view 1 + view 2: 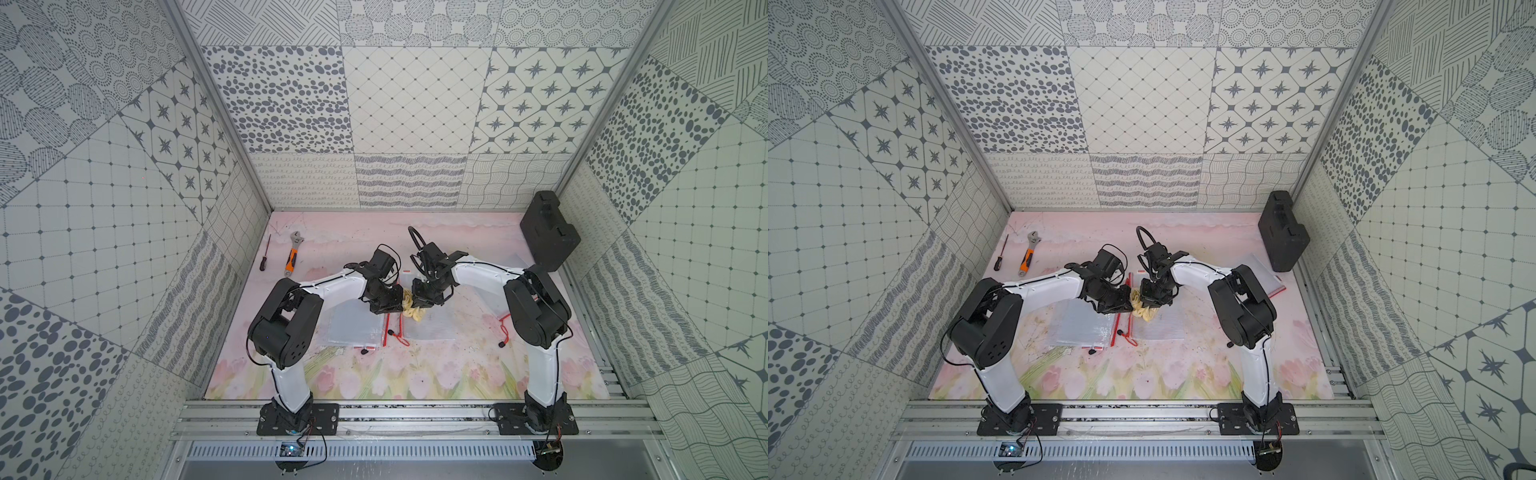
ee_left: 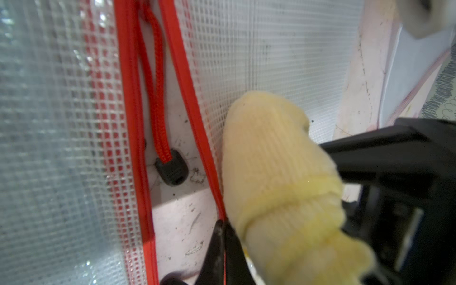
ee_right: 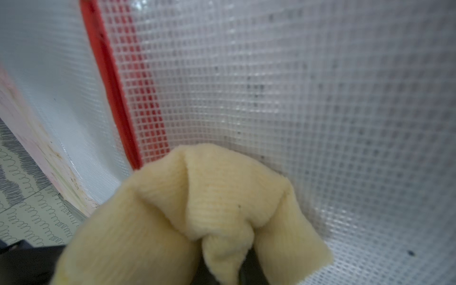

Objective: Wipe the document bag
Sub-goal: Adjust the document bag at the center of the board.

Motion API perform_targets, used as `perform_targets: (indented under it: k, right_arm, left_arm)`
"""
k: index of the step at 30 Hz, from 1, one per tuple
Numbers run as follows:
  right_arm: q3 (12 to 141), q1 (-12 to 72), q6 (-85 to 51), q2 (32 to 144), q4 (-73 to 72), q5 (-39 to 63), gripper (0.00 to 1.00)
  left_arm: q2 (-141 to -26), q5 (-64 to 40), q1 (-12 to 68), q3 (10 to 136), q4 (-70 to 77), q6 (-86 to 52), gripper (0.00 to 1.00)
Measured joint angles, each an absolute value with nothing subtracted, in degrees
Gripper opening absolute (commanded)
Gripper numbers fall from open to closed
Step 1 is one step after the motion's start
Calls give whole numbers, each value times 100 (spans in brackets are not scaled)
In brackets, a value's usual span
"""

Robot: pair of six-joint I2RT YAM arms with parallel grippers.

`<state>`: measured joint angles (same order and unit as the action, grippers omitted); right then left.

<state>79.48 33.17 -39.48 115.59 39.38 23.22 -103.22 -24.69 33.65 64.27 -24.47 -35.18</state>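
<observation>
Nearest, beyond the rail, bare floral mat runs up to two mesh pouches lying flat side by side: a second bag on the left and, just right of it, the document bag. Its red zip edge runs near to far along its left side, so the long axis points away from the bases, and the mesh spreads rightward from the tools. Dark specks dot that mesh in the right wrist view, so I judge the wipe should sweep right across it

About midway along the zip edge sits the yellow cloth, bunched in the closed jaws of the right gripper and pressed onto the mesh. Touching the cloth's left side, the left gripper has its jaws closed too; a red line runs between its tips in the left wrist view, so it seems to be nipping the zip edge to pin the bag

Both the left arm and the right arm have elbows raised outward, forearms converging, wrists tipped down; the bag lies on the right arm's side
</observation>
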Motion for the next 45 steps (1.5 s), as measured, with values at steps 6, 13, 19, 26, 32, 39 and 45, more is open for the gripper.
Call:
perform_targets:
  k: [6, 13, 19, 26, 32, 39, 45]
  right_arm:
    - [6713, 1813, -3662, 10661, 3787, 2388, 0]
    - [5999, 930, -3308, 9537, 4425, 1796, 0]
    - [5872, 1017, -3280, 9238, 4397, 1935, 0]
    - [5708, 1017, -3280, 9295, 4379, 2060, 0]
    - [5590, 1022, -3277, 9292, 4353, 2069, 0]
    - [5306, 1022, -3275, 9067, 4379, 2056, 0]
    - [5245, 1022, -3273, 8812, 4436, 2067, 0]
  left_arm:
    - [-10145, -2460, 3363, 6460, -2517, -3479, 0]
    - [-9126, -1935, 3170, 6820, -3326, -3186, 0]
    - [-8449, -209, 3120, 8009, -5017, -2969, 0]
    - [-9120, 2141, 3315, 9343, -7306, -3371, 0]
    - [-10512, 3192, 4233, 10582, -8355, -3454, 0]
    - [-12586, 3059, 5371, 12809, -8720, -3039, 4]
    - [-13233, 1892, 5653, 13041, -8348, -2670, 57]
